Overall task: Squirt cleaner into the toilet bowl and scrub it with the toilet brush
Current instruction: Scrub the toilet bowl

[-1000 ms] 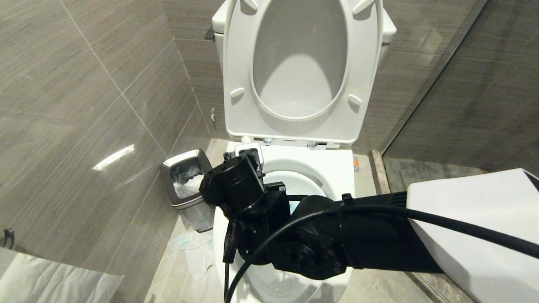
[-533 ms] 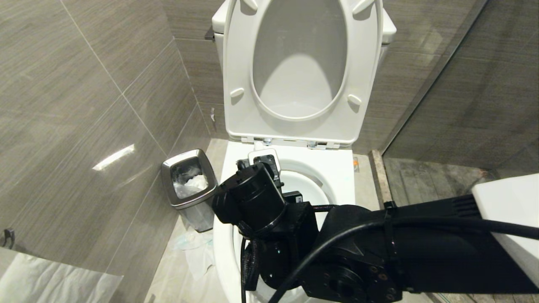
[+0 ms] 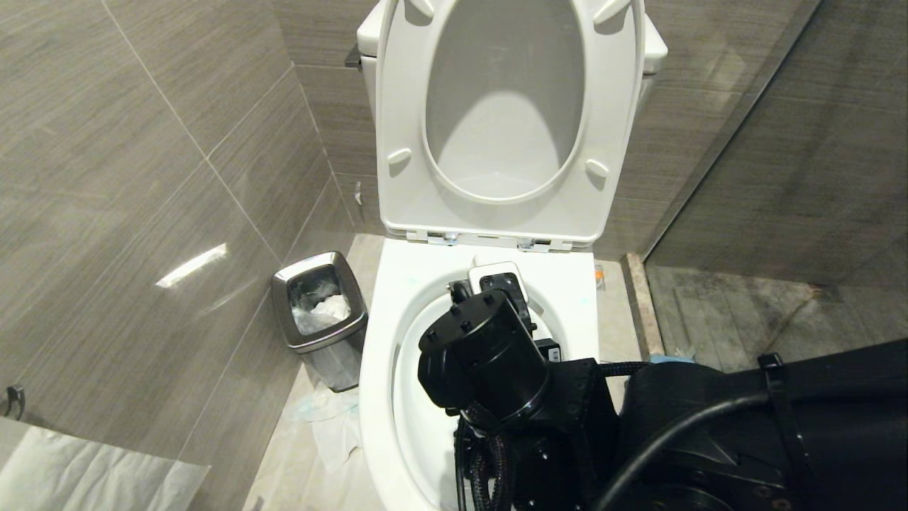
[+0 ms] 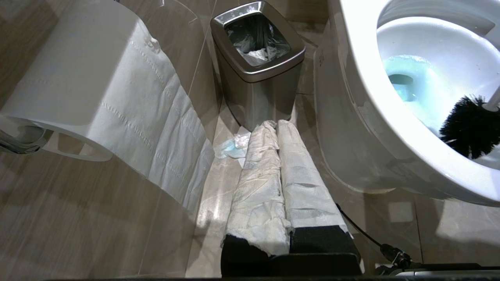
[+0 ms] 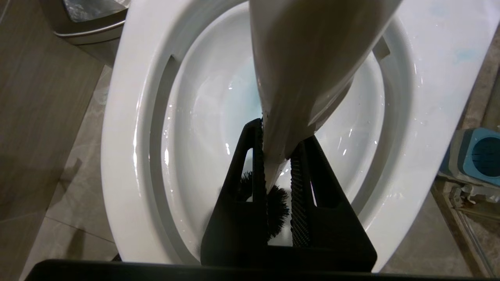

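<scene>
The toilet bowl (image 3: 377, 419) stands in front of me with its seat and lid raised; pale blue water lies at the bottom of the basin (image 4: 406, 82). My right arm (image 3: 489, 355) reaches over the basin, pointing down. My right gripper (image 5: 279, 134) is shut on the white handle (image 5: 304, 58) of the toilet brush. The brush's black bristle head (image 5: 275, 210) is down inside the basin, close to the near wall (image 4: 470, 127). My left gripper (image 4: 276, 124) is shut with nothing in it, its fingers wrapped in white paper. It is parked low beside the toilet.
A steel waste bin (image 3: 319, 312) stands left of the toilet, with crumpled tissue (image 3: 326, 419) on the floor before it. A paper roll (image 4: 97, 89) hangs on the left wall. The blue-topped brush holder (image 5: 478, 156) sits on the floor right of the bowl. A glass partition (image 3: 745, 142) is on the right.
My right arm has swung from the bowl's left rim to over the middle of the basin, carrying the brush with it. The left arm has not moved.
</scene>
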Controlling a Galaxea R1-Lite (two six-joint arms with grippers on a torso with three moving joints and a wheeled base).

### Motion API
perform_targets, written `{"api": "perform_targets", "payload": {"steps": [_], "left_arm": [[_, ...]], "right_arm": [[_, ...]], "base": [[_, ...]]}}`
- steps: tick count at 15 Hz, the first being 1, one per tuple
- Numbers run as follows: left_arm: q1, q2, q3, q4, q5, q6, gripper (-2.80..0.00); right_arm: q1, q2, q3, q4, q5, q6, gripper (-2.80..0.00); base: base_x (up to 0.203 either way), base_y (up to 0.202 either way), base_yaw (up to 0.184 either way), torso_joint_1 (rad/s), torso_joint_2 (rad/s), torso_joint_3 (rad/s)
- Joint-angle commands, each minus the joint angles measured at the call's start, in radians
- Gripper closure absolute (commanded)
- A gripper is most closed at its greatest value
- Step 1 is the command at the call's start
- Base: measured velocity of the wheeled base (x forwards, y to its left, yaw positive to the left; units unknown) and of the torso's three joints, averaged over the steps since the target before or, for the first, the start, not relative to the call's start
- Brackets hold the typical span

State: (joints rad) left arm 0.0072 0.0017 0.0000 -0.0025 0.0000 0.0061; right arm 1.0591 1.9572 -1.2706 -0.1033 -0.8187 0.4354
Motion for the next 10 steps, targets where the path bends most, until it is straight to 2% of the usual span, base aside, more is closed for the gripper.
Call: {"api": "perform_targets", "payload": {"steps": [1, 10], "left_arm": [[0.0, 0.0, 0.0, -0.001, 0.0, 0.0, 0.0], [0.0, 0.0, -0.001, 0.001, 0.0, 0.0, 0.0]], "right_arm": [[-0.013, -0.04, 0.025, -0.001, -0.005, 0.003, 0.0], [-0.126, -0.086, 0.096, -0.01, -0.009, 0.02, 0.0]], "base": [[0.0, 0.0, 0.0, 0.0, 0.0, 0.0], [0.0, 0.0, 0.0, 0.0, 0.0, 0.0]]}}
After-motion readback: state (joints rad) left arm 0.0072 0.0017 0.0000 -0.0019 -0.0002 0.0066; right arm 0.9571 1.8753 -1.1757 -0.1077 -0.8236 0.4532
